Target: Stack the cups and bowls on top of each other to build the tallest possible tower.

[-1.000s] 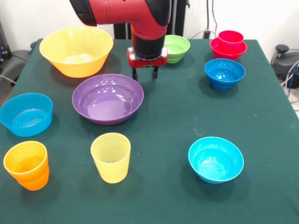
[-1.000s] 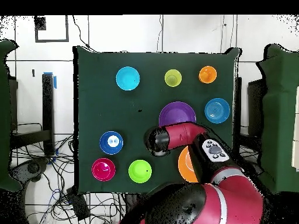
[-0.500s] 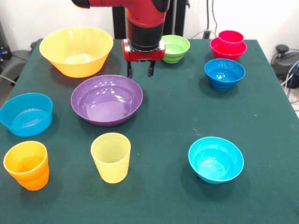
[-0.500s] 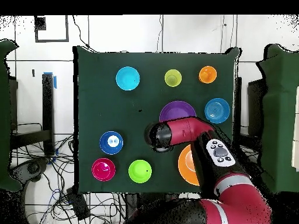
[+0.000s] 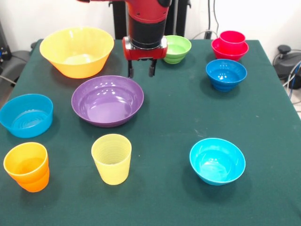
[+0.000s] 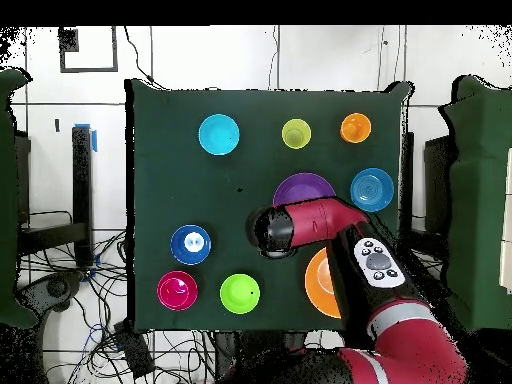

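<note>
From the front, the end effector (image 5: 140, 71) hangs over bare cloth just behind and right of the purple bowl (image 5: 107, 100), its two short fingers parted with nothing between them. Taking the purple bowl as landmark on the green desk (image 5: 174, 117): the big yellow bowl (image 5: 77, 51) sits behind it to the left, the lime bowl (image 5: 177, 48) behind it to the right, just past the arm (image 5: 145, 23). Far right and back stands the tower (image 5: 230, 45), a red cup nested in a red bowl, with the dark blue bowl (image 5: 226, 74) just in front of it. The light blue bowl (image 5: 26, 115) lies left of the purple one; the yellow cup (image 5: 112, 158) and orange cup (image 5: 27, 166) stand nearer the camera, the cyan bowl (image 5: 217, 160) nearer and to the right.

From overhead, the arm (image 6: 330, 240) covers the purple bowl's (image 6: 303, 187) lower edge, hiding the end effector's fingers. The tower (image 6: 177, 290) is well down-left of it, the lime bowl (image 6: 240, 293) beside that, and the cyan bowl (image 6: 219, 134) up-left.
</note>
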Available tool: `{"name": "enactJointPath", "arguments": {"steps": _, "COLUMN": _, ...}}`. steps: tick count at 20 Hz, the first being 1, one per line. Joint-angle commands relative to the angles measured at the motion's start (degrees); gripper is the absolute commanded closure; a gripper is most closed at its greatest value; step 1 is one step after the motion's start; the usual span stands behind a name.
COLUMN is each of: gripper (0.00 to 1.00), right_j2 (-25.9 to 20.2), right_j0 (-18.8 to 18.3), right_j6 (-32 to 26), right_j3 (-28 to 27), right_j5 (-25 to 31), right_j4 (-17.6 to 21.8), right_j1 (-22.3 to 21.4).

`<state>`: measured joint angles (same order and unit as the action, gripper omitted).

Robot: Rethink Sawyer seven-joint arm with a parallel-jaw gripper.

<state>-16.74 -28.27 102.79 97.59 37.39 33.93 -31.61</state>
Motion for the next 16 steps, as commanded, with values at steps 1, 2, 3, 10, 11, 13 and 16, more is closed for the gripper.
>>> {"name": "enactJointPath", "arguments": {"steps": 1, "gripper": 0.0, "right_j2": -4.8, "right_j0": 1.0, "right_j6": -5.9, "right_j3": -0.1, "right_j5": 4.5, "right_j4": -0.6, "right_j1": 0.7}}
{"name": "enactJointPath", "arguments": {"steps": 2, "gripper": 0.0, "right_j2": -4.8, "right_j0": 0.9, "right_j6": -6.0, "right_j3": 0.0, "right_j5": 4.7, "right_j4": -0.7, "right_j1": 0.4}}
{"name": "enactJointPath", "arguments": {"steps": 3, "gripper": 0.0, "right_j2": -4.9, "right_j0": 0.9, "right_j6": -6.1, "right_j3": 0.2, "right_j5": 4.9, "right_j4": -0.7, "right_j1": 0.2}}
{"name": "enactJointPath", "arguments": {"steps": 10, "gripper": 0.0, "right_j2": -5.6, "right_j0": 1.2, "right_j6": -7.2, "right_j3": -1.1, "right_j5": 7.5, "right_j4": -1.0, "right_j1": -1.0}}
{"name": "enactJointPath", "arguments": {"steps": 11, "gripper": 0.0, "right_j2": -5.7, "right_j0": 1.2, "right_j6": -7.3, "right_j3": -1.4, "right_j5": 7.7, "right_j4": -1.0, "right_j1": -0.8}}
{"name": "enactJointPath", "arguments": {"steps": 13, "gripper": 0.0, "right_j2": -6.0, "right_j0": 1.1, "right_j6": -7.6, "right_j3": -2.1, "right_j5": 8.0, "right_j4": -0.8, "right_j1": -0.2}}
{"name": "enactJointPath", "arguments": {"steps": 16, "gripper": 0.0, "right_j2": -6.4, "right_j0": 1.0, "right_j6": -8.3, "right_j3": -3.6, "right_j5": 8.6, "right_j4": -0.5, "right_j1": 0.9}}
